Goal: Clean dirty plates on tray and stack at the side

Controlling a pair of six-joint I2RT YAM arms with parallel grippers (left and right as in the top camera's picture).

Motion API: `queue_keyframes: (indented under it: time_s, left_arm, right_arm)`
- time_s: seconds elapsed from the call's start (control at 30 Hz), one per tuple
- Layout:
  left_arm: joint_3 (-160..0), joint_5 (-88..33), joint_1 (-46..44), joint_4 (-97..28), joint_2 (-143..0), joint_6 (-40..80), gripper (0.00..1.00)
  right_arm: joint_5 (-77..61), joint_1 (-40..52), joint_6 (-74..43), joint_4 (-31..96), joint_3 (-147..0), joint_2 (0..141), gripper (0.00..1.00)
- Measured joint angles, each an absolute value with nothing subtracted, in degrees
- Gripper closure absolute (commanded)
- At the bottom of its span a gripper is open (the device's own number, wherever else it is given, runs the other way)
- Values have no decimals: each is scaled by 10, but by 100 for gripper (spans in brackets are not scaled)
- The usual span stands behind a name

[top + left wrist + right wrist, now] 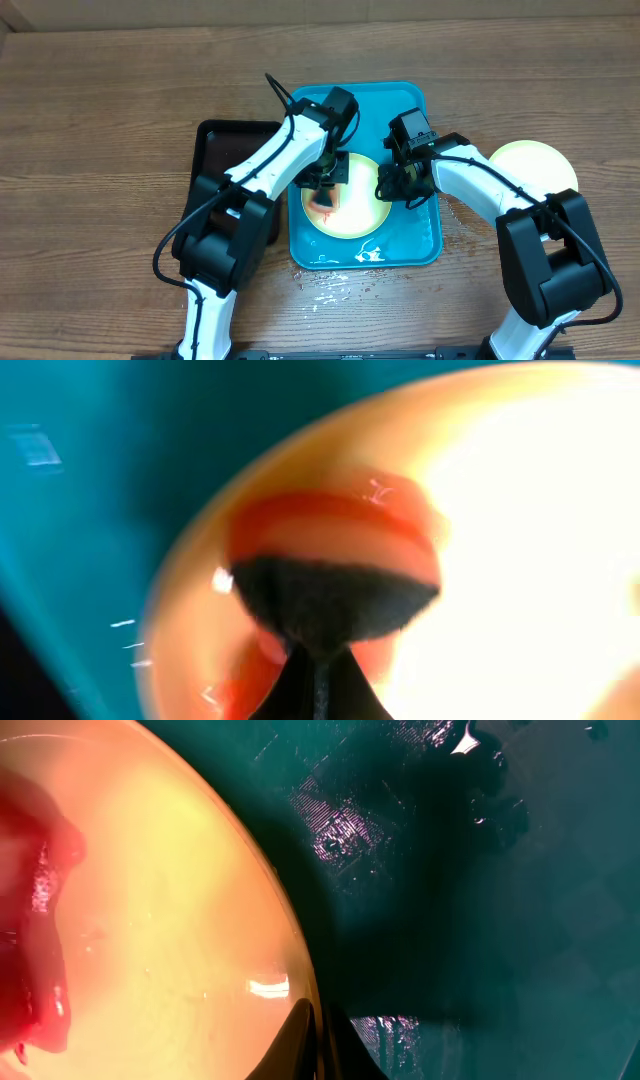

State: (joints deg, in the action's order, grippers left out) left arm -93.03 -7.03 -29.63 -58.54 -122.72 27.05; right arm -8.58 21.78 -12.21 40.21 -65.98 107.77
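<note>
Wood-grain table [100, 120] fills the overhead frame, with wet glints [330, 285] on it just below the tray [415, 245]. The turquoise tray sits at centre, and a dark tray [215, 140] lies just beside it on the frame's left. On the turquoise tray lies a plate [355, 215] smeared red. The left gripper [322, 190] is closed on a dark wad [330, 600] pressed into the sauce [330, 525]. The right gripper [397, 187] is narrow, pinching that plate's right rim. A second plate [535, 165] rests on the table at frame right, apart from the tray.
</note>
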Motion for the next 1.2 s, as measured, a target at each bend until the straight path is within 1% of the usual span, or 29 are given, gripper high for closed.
queue_keyframes:
  time_s: [0.2, 0.37, 0.5, 0.63, 0.87, 1.03, 1.2]
  left_arm:
    - [-930, -193, -295, -559, -1232, 268, 96]
    - [-930, -221, -295, -580, -1236, 266, 96]
    - [-930, -178, -295, -623, -1236, 266, 96]
    - [-929, -87, -296, -666, -1236, 266, 96]
    - [-929, 42, -297, -688, -1236, 271, 96]
    - [-939, 70, -297, -678, -1236, 270, 96]
    - [-941, 29, -296, -628, -1236, 264, 96]
  right_arm:
    - [-86, 218, -122, 402, -660, 1078, 96]
    - [-86, 218, -122, 402, -660, 1078, 96]
    - [-86, 218, -122, 402, -660, 1078, 96]
    - [-88, 218, -122, 402, -660, 1078, 96]
    - [-88, 218, -122, 402, -660, 1078, 96]
    - [-93, 219, -122, 402, -659, 1078, 96]
    - [-95, 219, -122, 402, -659, 1078, 96]
